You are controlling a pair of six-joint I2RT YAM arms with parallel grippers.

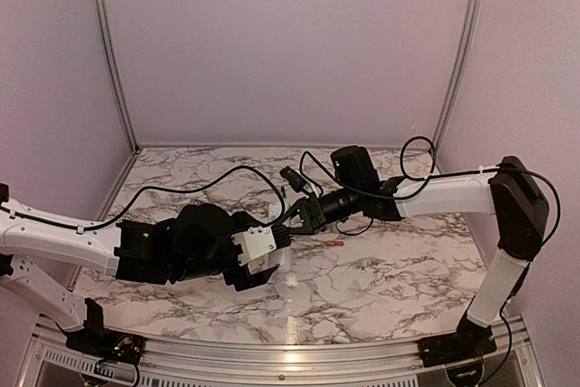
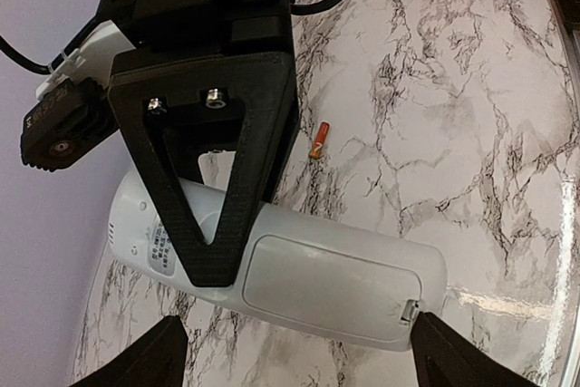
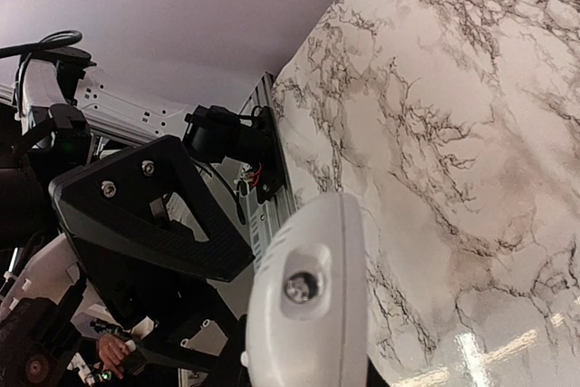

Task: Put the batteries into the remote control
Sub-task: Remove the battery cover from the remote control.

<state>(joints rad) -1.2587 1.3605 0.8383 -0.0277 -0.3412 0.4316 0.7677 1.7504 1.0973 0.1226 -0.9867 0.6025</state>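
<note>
My right gripper (image 1: 296, 222) is shut on the remote control (image 2: 335, 283), a white handset held above the marble table, back side facing the left wrist camera. Its grey battery cover (image 2: 331, 289) sits in place. One black right finger (image 2: 213, 197) crosses the remote's upper part. The left gripper (image 2: 299, 360) is open, with a fingertip on either side of the remote's cover end; the right-hand tip is close to the cover latch. The right wrist view shows the remote's front end (image 3: 313, 292) with its small emitter. One orange battery (image 2: 318, 140) lies on the table (image 1: 390, 269) beyond the remote.
Black cables (image 1: 227, 174) trail over the back of the table. Purple walls close in the back and sides. An aluminium rail (image 1: 290, 355) runs along the near edge between the arm bases.
</note>
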